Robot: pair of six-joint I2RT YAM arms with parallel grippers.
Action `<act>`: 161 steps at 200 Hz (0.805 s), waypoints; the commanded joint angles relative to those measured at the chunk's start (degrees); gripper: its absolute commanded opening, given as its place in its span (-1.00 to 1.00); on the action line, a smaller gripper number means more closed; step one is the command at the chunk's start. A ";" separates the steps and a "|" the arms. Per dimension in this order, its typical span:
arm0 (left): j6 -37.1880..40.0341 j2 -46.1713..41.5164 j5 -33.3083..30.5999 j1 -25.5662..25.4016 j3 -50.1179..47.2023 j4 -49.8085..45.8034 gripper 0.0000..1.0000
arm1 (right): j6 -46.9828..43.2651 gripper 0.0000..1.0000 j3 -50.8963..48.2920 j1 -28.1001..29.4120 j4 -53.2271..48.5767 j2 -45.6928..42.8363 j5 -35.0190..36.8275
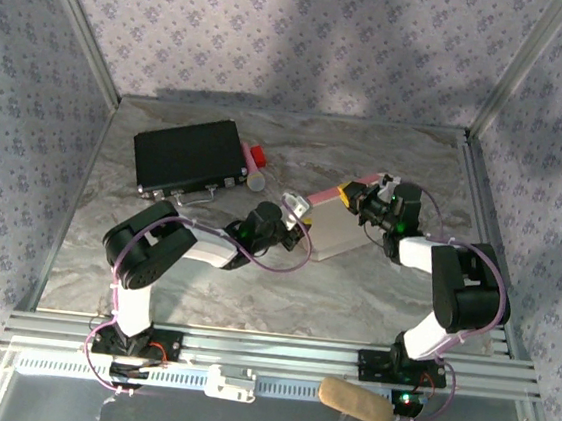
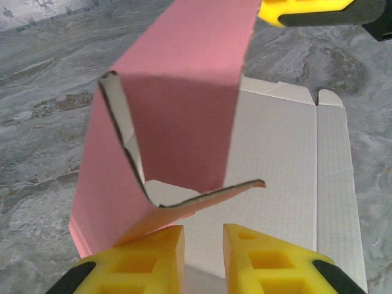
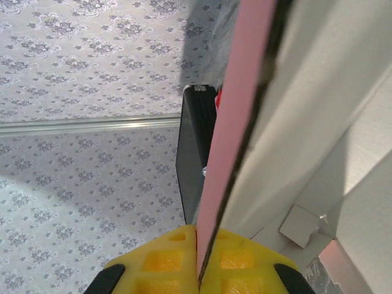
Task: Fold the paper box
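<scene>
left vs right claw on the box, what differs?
Right claw is shut on the raised pink panel of the paper box; left claw is open, jaws apart. Right claw holds the panel's far end; left claw sits at the fold, over the whitish inside. Both have yellow fingers.

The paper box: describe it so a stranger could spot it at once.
On the marble table, look right of centre. The paper box is a partly folded cardboard sheet there. Unlike the black case at back left, it is pink outside and whitish inside.
</scene>
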 commanded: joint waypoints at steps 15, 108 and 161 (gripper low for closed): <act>1.21 -7.72 2.89 0.33 -0.33 -1.06 -0.52 | -1.05 -1.00 2.70 -0.50 -6.56 -0.05 -2.05; -12.41 -30.91 7.49 6.03 -11.21 -13.54 -0.49 | -1.87 -1.00 3.39 6.03 -38.16 -17.30 6.76; -15.84 -24.37 9.55 8.60 -14.89 -10.23 -0.46 | 2.11 -1.00 7.75 10.33 -26.28 -6.31 7.59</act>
